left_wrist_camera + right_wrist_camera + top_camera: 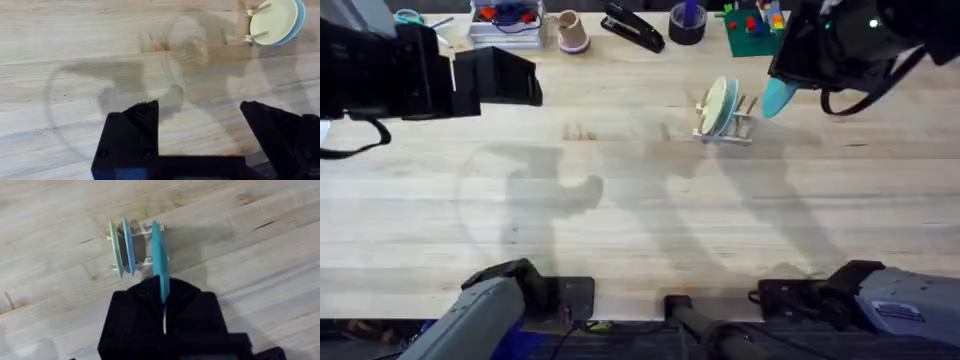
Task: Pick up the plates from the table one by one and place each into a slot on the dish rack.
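Right jaws (163, 305): clamped on the upper edge of the turquoise plate (160, 260) — the plate stands on edge, parallel to those already racked, presumably so it can drop between pegs without turning.
Turquoise plate, position: held just above the open end of the dish rack (145, 245), over the gap beside the two standing plates; whether its rim touches the pegs, I cannot tell.
Left jaws (200, 120): spread wide and empty, hovering over bare bench (75, 50), well apart from the rack — likely parked clear of the right arm's work.
Rack contents: a pale green plate (116, 247) at the outer end and a blue plate (128, 245) next to it, both upright between pegs, with free slots beside them.
Overhead check: the rack (725, 125) sits toward the far right of the bench, cream-faced plate (718, 105) showing, the turquoise one (778, 97) just beside it.
Stage, as I judge: still held above the rack, release not yet made.
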`<state>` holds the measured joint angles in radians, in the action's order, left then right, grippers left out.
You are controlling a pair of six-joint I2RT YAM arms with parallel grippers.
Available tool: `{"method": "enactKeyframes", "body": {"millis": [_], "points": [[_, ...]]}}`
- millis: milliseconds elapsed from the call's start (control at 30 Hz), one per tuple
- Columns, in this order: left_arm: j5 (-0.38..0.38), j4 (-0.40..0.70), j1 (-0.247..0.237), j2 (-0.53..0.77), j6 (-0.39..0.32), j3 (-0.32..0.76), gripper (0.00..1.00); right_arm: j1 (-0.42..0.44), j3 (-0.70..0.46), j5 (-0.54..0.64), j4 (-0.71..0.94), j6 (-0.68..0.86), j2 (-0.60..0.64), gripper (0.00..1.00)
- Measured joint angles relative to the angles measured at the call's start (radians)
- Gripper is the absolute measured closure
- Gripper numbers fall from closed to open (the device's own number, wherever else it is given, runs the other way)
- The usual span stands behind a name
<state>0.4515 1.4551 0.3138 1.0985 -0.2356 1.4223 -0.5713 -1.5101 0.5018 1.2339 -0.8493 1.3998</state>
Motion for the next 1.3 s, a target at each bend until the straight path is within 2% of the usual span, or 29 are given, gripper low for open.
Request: {"method": "enactKeyframes", "body": {"millis": [1300], "points": [[0.000, 0.000, 0.000, 0.000, 0.000, 0.000, 0.007, 0.000, 0.000, 0.000, -0.020, 0.042, 0.009, 0.971]]}}
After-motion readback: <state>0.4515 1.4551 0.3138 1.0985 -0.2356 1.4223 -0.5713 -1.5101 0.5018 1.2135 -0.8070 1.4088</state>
